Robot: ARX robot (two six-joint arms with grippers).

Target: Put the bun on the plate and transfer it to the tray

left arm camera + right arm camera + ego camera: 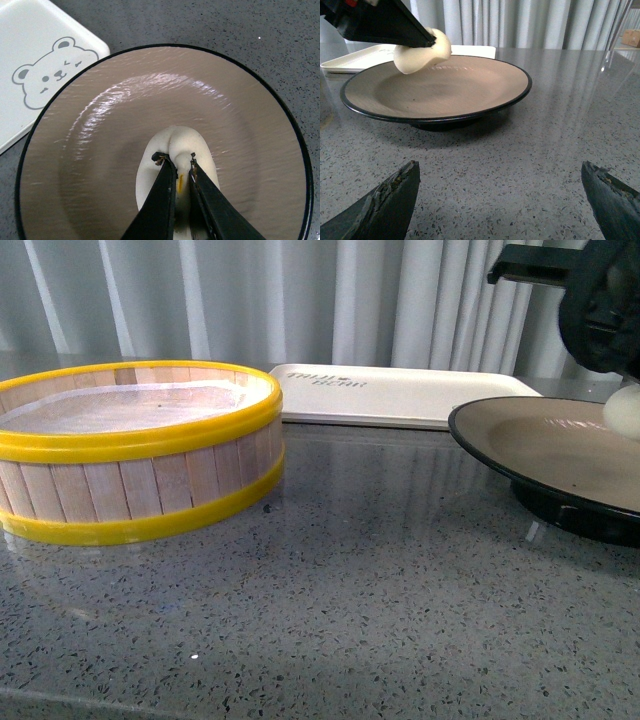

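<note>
My left gripper (176, 161) is shut on the white bun (175, 145) and holds it just above the beige inside of the black-rimmed plate (100, 150). In the front view the bun (624, 410) shows at the right edge over the plate (540, 445), under the left arm. The right wrist view shows the bun (422, 50) pinched by the left gripper's fingers (395, 27), hanging over the plate's far side (470, 85). My right gripper (500, 187) is open and empty, low over the counter in front of the plate. The cream tray (400, 392) lies behind the plate.
A wooden steamer basket (130, 455) with yellow rims stands at the left on the grey speckled counter. The tray's corner with a bear drawing (45, 75) lies beside the plate. White curtains hang behind.
</note>
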